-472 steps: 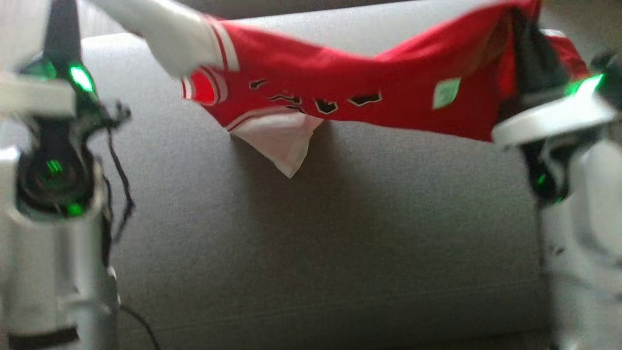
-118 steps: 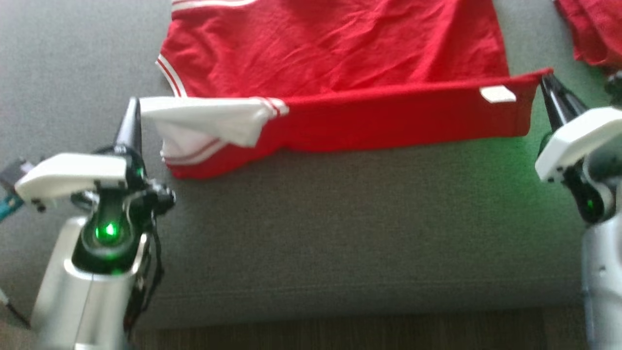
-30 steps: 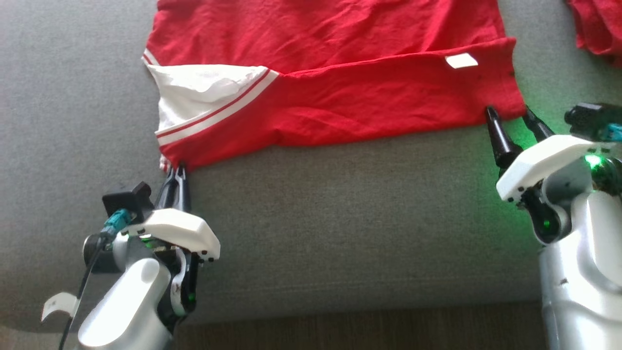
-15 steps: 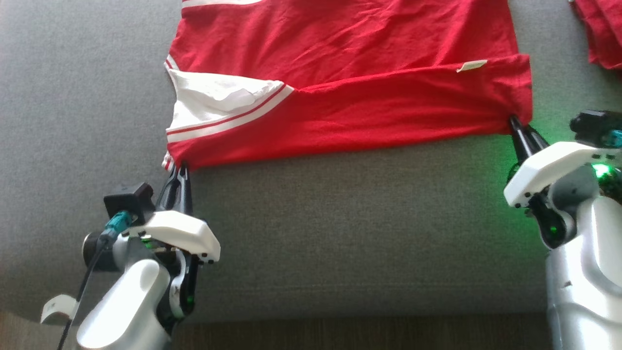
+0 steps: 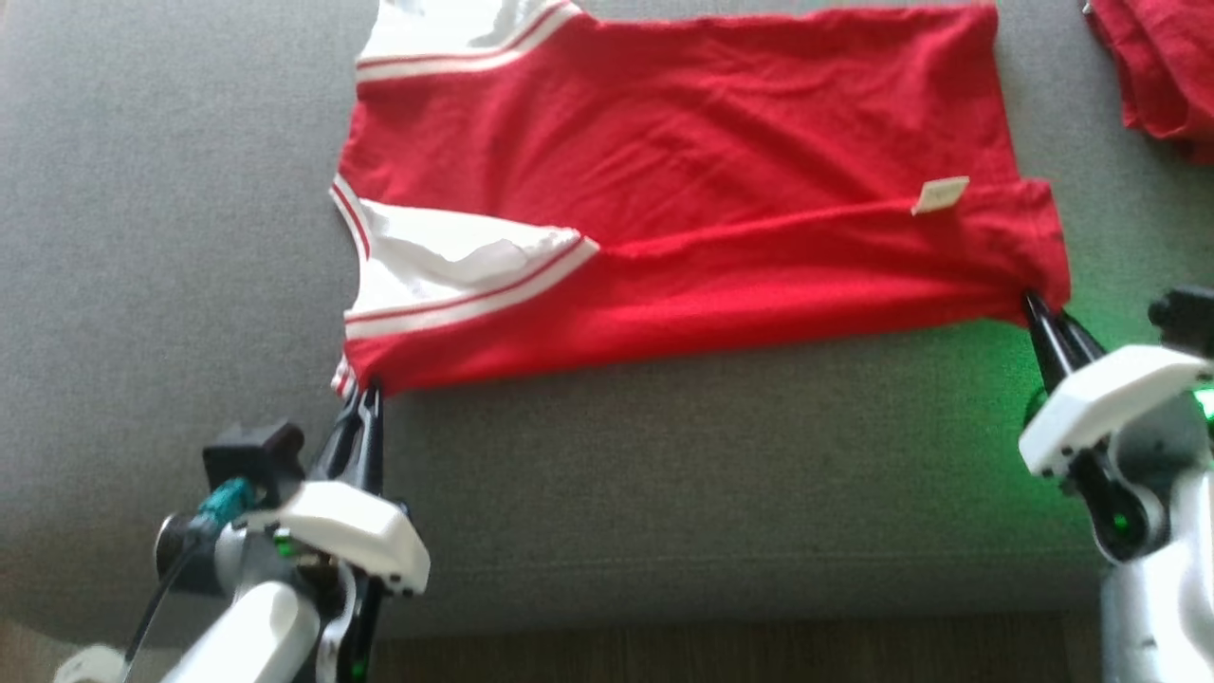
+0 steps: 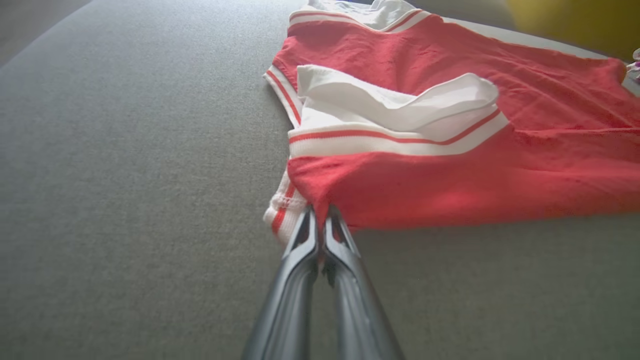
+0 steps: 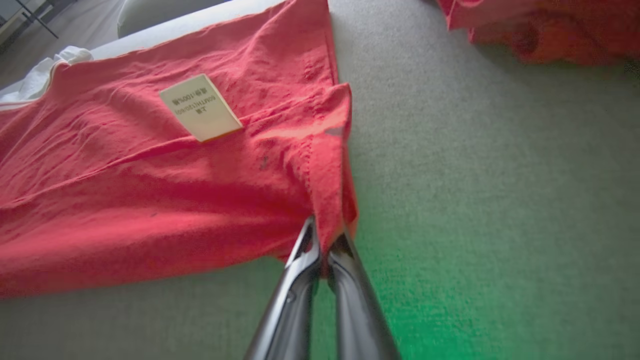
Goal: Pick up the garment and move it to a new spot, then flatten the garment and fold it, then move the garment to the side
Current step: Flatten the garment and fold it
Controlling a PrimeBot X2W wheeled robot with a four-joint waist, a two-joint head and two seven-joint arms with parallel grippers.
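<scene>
At the near edge a strip of dark wooden floor [image 5: 711, 650] shows, and beyond it lies a wide grey cushion [image 5: 664, 493].

On the near left, the left gripper [image 5: 368, 398] [image 6: 318, 217] lies low over the cushion. Its two fingers are pressed together on the near left corner of the garment [image 5: 711, 190] [image 6: 450, 175] [image 7: 150, 200], pinching the red fabric just beside a bit of striped trim [image 5: 341, 377] [image 6: 280, 215].

On the near right, the right gripper [image 5: 1032, 305] [image 7: 325, 235] is also closed. It pinches the near right corner of the garment, where the fabric bunches between the fingers. A green light [image 7: 425, 300] falls on the cushion beside this gripper.

The garment lies on the cushion between the two grippers and reaches to the far side. Its near strip is a folded-over layer, lying on the rest of the garment.

On the left part of this layer there is a white panel [image 5: 427, 256] [image 6: 380, 105] with a red stripe, a little crumpled and lifted. On the right part, near the fold edge, a small white label [image 5: 940, 194] [image 7: 200, 106] with dark print lies on the red fabric.

Farther, the red body is spread quite flat with small wrinkles. At the far left corner there is more white fabric with stripes.

At the far right, apart from the garment, another red cloth [image 5: 1157, 66] [image 7: 540, 25] lies on the cushion.
</scene>
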